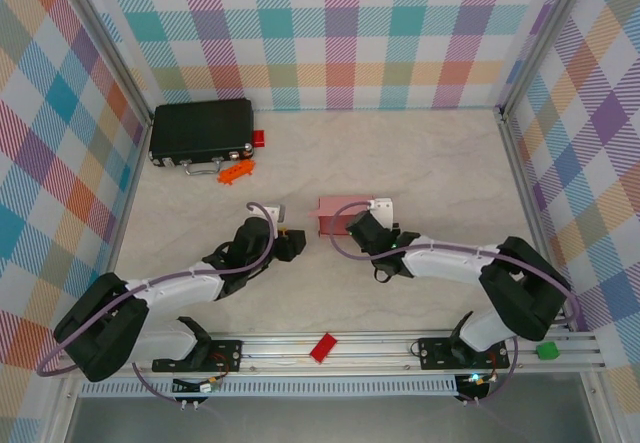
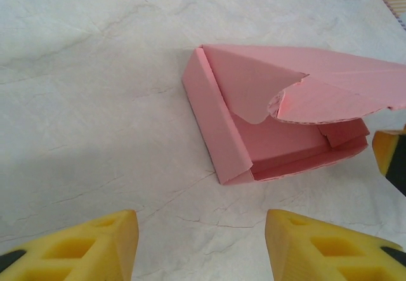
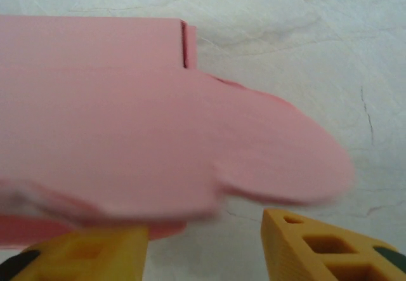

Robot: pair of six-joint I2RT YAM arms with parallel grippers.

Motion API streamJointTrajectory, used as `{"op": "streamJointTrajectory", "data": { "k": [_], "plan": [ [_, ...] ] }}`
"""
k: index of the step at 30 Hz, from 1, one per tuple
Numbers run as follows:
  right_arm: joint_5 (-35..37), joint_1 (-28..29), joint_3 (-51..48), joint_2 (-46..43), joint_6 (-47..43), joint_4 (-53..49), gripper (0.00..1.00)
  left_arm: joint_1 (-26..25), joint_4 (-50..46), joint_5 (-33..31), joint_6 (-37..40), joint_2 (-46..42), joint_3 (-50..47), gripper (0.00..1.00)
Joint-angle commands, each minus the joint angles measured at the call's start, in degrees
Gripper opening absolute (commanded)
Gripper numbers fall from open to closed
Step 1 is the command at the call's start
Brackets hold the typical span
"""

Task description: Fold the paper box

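Observation:
The pale-pink paper box (image 1: 340,215) lies partly folded in the middle of the table. In the left wrist view the box (image 2: 266,113) has its walls raised and a lid flap hanging over the open tray. My left gripper (image 2: 202,243) is open, a short way to the left of the box, with bare table between its yellow fingers (image 2: 95,246). My right gripper (image 3: 203,246) is open right at the box's near edge. A rounded flap of the box (image 3: 158,141) hangs over its left finger (image 3: 89,252), blurred. The right finger (image 3: 323,246) stands apart from the card.
A black case (image 1: 200,133) lies at the back left with an orange piece (image 1: 235,171) before it and a red tab (image 1: 259,139) at its side. A small red block (image 1: 323,347) and a green block (image 1: 546,351) rest on the front rail. Checked walls enclose the table.

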Motion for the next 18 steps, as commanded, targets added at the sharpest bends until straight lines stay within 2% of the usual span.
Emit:
{"op": "streamJointTrajectory", "data": {
  "k": [1,4,13,16,18],
  "plan": [
    [0.3,0.6,-1.8,-3.1,0.6,-2.8,0.55,-0.8,-3.3,-3.8,0.0,-2.9,-0.4,0.58],
    [0.3,0.7,-3.0,-5.7,1.2,-4.7,0.58,-0.7,-5.7,-5.9,0.2,-4.9,0.2,0.59],
    [3.7,0.7,-6.0,-12.7,6.7,-12.7,0.61,-0.8,-17.3,-18.5,-2.1,-6.2,6.0,0.63],
    [4.8,0.6,-6.5,-13.8,9.7,-15.9,0.63,-0.7,-19.1,-22.4,-2.7,-5.6,7.7,0.66],
    [7.3,0.7,-5.5,-13.8,15.2,-21.3,0.65,-0.7,-20.3,-24.3,-2.5,-4.7,9.7,0.67]
  ]
}}
